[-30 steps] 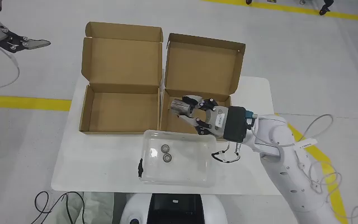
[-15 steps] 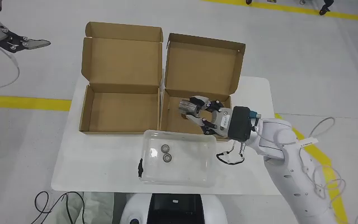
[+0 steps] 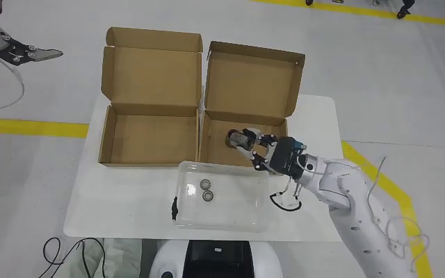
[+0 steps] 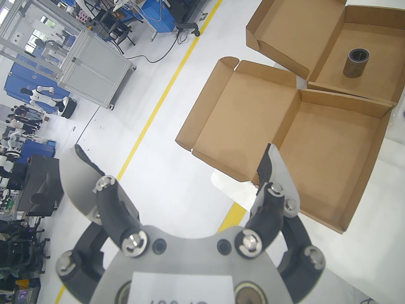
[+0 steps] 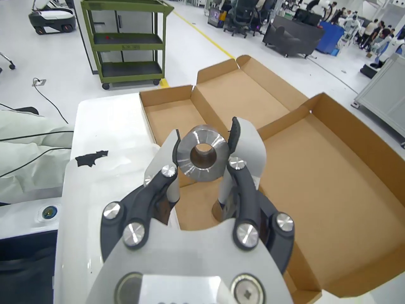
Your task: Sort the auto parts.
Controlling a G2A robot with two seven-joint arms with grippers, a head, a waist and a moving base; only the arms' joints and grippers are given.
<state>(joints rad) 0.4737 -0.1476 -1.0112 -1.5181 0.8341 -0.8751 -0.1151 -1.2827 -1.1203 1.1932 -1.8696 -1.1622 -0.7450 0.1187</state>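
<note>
My right gripper (image 5: 205, 134) is shut on a shiny metal cylinder (image 5: 202, 156) with a bore through it, held over the right cardboard box (image 5: 316, 175). From the top view, that gripper (image 3: 246, 142) and the cylinder (image 3: 235, 138) sit above the box floor (image 3: 215, 149). In the left wrist view a dark cylinder (image 4: 356, 63) stands upright in that box. The left cardboard box (image 3: 149, 137) is empty. Two ring bearings (image 3: 206, 184) (image 3: 208, 196) lie in the clear plastic tray (image 3: 254, 212). My left gripper (image 4: 172, 153) is open and empty, off the table's far left (image 3: 35, 53).
Both boxes have their lids (image 3: 153, 73) folded back and standing at the far side. The white table (image 3: 125, 201) has bare surface left of the tray. A black cable loop (image 3: 285, 198) hangs by the right wrist. Yellow floor lines run beside the table.
My right gripper, still holding the cylinder, has moved right and a little toward the box's near wall. The left gripper has stayed put.
</note>
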